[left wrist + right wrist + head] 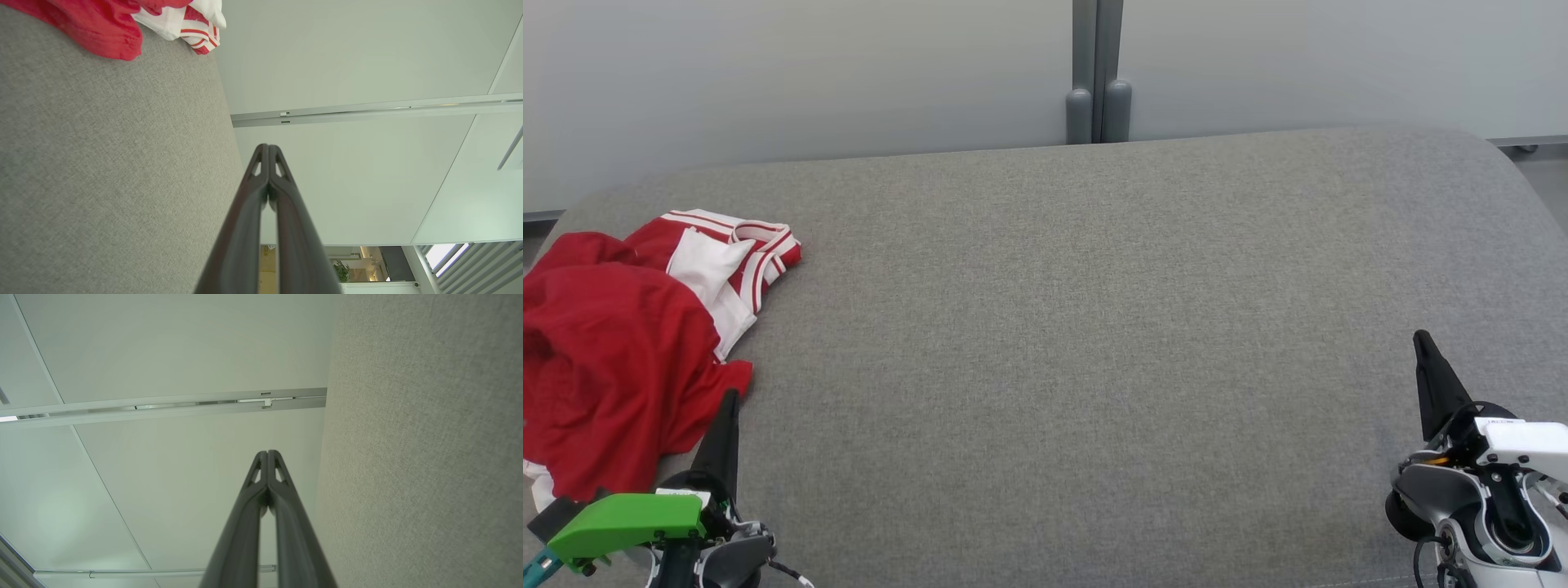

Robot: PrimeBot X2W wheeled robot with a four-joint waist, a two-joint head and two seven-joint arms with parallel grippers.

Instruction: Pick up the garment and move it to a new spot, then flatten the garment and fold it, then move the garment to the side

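Garment: the garment [613, 359] lies in a crumpled red heap at the far left of the grey fabric tabletop [1094, 327], with its white panel turned up at the far end. No lettering shows.
Left gripper: the left gripper [729, 400] is pressed closed on nothing, its tip just beside the heap's near hem. I cannot tell whether it touches.
Right gripper: the right gripper [1422, 339] is also closed and empty, well apart from the cloth, over on the right side.
Handling: I'd judge it light, limp and a little slick, likely to sag and trail when lifted.
Where to hold: the near red hem, or the firmer striped trim [768, 245]. 2 grips would spread it better than 1.
Stage: nothing has been lifted yet.
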